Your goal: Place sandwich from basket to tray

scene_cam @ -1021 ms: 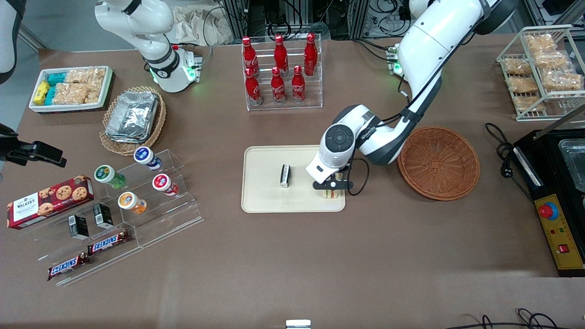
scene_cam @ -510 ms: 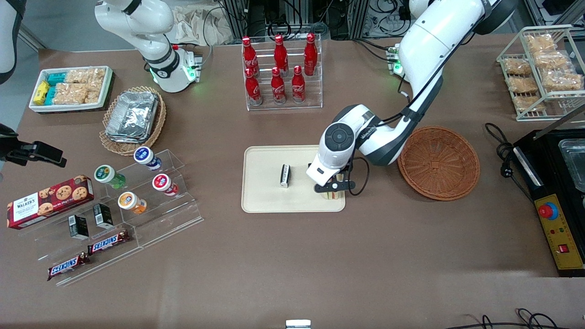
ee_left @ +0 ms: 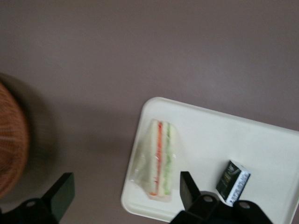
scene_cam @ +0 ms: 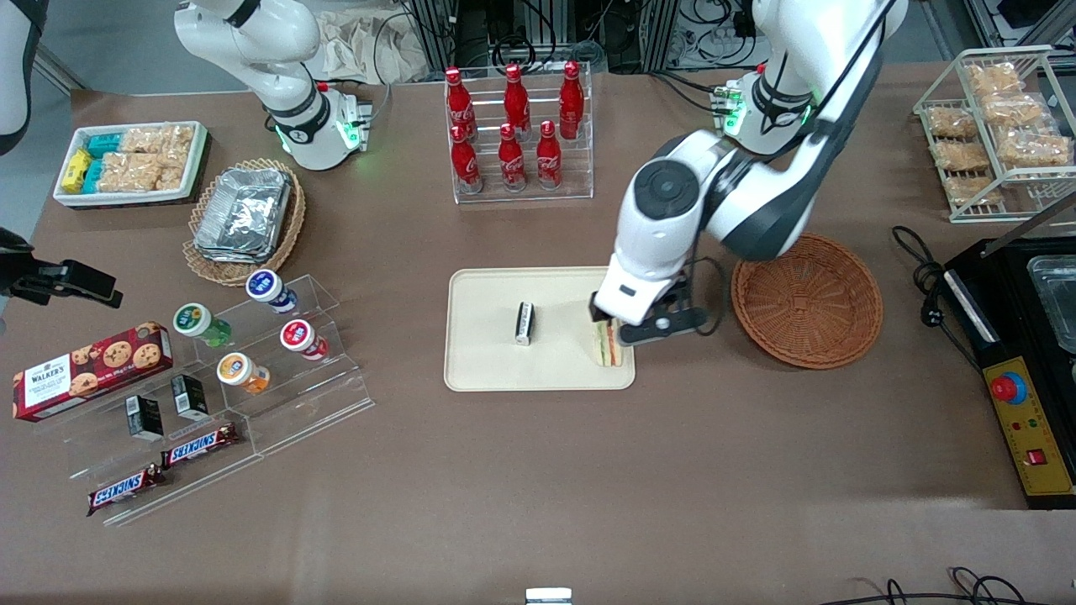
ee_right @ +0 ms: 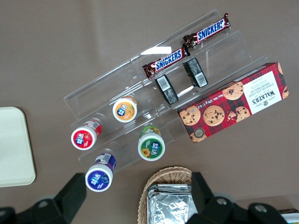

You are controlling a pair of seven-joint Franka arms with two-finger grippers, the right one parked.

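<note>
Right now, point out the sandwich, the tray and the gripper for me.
sandwich (ee_left: 160, 161), left wrist view, on its striped cut edge.
tray (scene_cam: 487, 370), front view, on bare surface near the rim closest to the camera.
gripper (ee_left: 126, 192), left wrist view, midway between its open fingertips, above the sandwich.

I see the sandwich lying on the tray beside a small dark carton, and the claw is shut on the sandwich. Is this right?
Not quite. The claw is open and above the sandwich, not shut on it; the left wrist view shows its fingers spread apart with the sandwich free. The rest holds: the sandwich lies on the tray beside the small dark carton.
</note>
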